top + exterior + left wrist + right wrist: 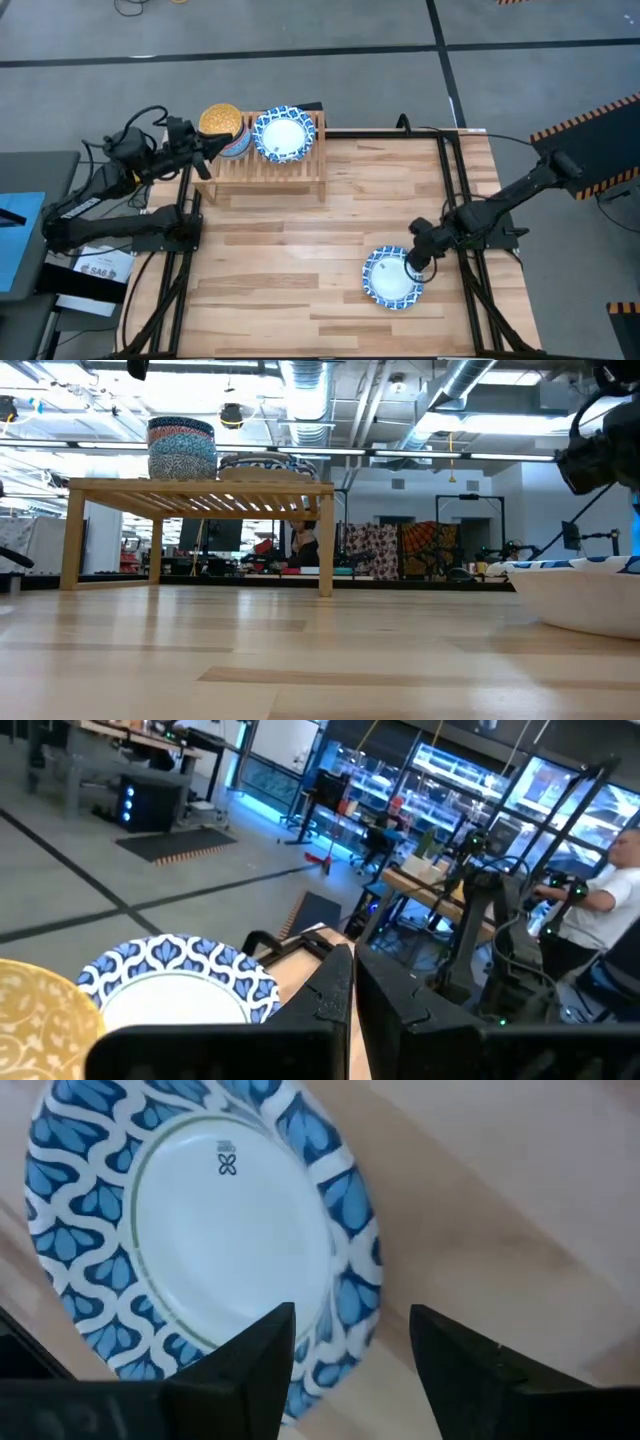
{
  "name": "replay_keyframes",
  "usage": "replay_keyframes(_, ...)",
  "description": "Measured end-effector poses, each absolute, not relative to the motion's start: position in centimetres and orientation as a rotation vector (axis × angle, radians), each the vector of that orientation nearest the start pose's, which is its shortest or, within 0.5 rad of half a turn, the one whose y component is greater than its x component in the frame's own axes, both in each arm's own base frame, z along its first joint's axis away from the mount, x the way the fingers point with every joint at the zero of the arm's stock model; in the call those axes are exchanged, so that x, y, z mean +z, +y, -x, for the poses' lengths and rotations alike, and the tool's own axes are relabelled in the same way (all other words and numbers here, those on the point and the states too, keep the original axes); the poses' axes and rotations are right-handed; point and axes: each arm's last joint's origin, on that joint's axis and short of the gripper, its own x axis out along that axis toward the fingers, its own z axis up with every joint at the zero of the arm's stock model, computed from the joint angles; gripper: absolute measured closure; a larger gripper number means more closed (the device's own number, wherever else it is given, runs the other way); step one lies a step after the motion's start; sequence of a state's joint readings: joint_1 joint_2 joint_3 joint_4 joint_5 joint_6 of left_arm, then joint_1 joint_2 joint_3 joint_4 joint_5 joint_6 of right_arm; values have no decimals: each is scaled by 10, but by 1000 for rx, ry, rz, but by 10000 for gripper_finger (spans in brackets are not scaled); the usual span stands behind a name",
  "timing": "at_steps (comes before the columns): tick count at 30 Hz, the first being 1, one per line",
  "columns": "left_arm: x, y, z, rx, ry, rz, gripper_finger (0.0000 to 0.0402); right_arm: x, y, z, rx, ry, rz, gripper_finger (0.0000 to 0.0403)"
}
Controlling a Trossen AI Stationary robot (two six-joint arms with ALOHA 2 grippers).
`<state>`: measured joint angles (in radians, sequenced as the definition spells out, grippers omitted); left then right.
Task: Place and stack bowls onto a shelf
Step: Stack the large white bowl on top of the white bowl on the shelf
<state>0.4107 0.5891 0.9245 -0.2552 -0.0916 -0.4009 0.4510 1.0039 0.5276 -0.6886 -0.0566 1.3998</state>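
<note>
A wide blue-and-white bowl [392, 277] sits on the table near its right side, also seen in the low view [590, 595]. My right gripper [415, 262] hovers over its right rim, open. In the right wrist view [350, 1345] one finger stands over the bowl's inside and the other outside the rim [355, 1295], with no touch showing. On the shelf [265, 165] stand a stack of smaller bowls topped by a yellow one [220, 122] and blue-and-white bowls [282, 135]. My left gripper [212, 150] is shut beside the small stack, holding nothing.
The shelf [200, 488] stands at the table's far left, raised on legs with a gap beneath. Dark frame rails [455, 170] run along the table's left and right sides. Bare wood lies between the shelf and the table bowl. A person [600, 910] sits far off in the room.
</note>
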Motion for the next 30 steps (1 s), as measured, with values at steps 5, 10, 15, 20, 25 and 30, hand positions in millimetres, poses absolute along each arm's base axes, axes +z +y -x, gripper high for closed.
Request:
replay_keyframes(5, 394, 48, -104, 481, -163, 382, 401, 163, 81, -154, -433, 1263, -946, 181)
replay_keyframes(10, 392, 50, -109, 484, -148, 384, 401, 150, 83, -160, -479, 1299, -925, 191)
replay_keyframes(15, 399, 48, -109, 418, -205, 370, 401, 162, 88, -170, -377, 1274, -964, 283)
replay_keyframes(20, 414, 42, -100, 300, -331, 319, 401, 205, 84, -189, -202, 1178, -1019, 380)
replay_keyframes(25, 418, 40, -97, 268, -367, 277, 401, 276, 61, -220, -87, 926, -1048, 381)
replay_keyframes(30, 419, 40, -98, 248, -374, 242, 401, 341, 15, -251, -148, 697, -960, 381)
